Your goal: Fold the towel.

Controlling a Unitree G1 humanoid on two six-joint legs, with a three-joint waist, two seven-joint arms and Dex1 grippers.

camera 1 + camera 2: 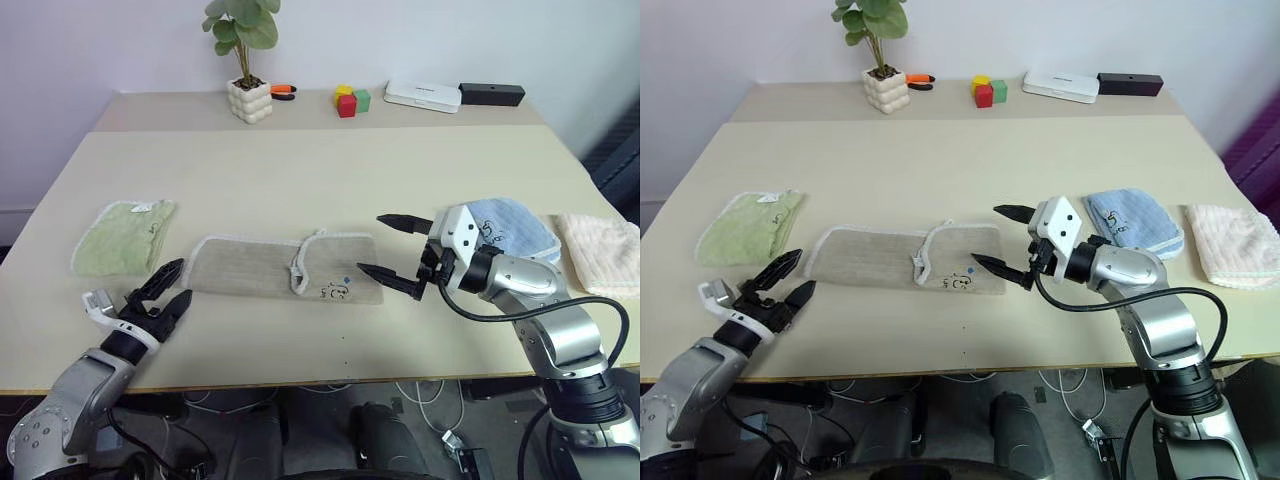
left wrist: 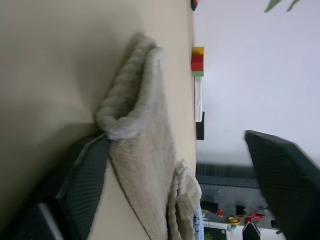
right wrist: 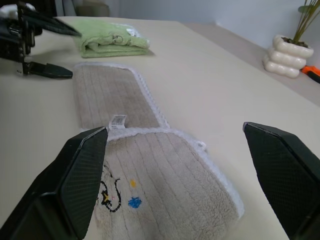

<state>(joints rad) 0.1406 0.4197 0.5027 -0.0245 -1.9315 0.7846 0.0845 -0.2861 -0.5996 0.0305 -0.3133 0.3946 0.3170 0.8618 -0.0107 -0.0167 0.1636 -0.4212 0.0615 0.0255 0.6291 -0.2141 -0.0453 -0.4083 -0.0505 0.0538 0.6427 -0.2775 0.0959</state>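
Note:
The towel [image 1: 262, 265] is a beige terry strip with whitish edging, lying flat near the table's front. Its right part is folded back over itself, and a small dark printed mark [image 1: 338, 292] shows near the right corner. My left gripper [image 1: 183, 280] is open, level with the table, just off the towel's left end. In the left wrist view one of its fingers [image 2: 85, 185] sits against the end of the towel [image 2: 145, 140]. My right gripper [image 1: 370, 243] hangs open above the towel's right end, with nothing between its fingers [image 3: 75, 180].
A light green folded towel [image 1: 122, 237] lies left of the strip. A light blue towel [image 1: 515, 228] and a cream towel [image 1: 600, 250] lie on the right. At the back stand a potted plant [image 1: 249, 100], coloured blocks [image 1: 350, 100], a white box [image 1: 422, 95] and a black box [image 1: 491, 94].

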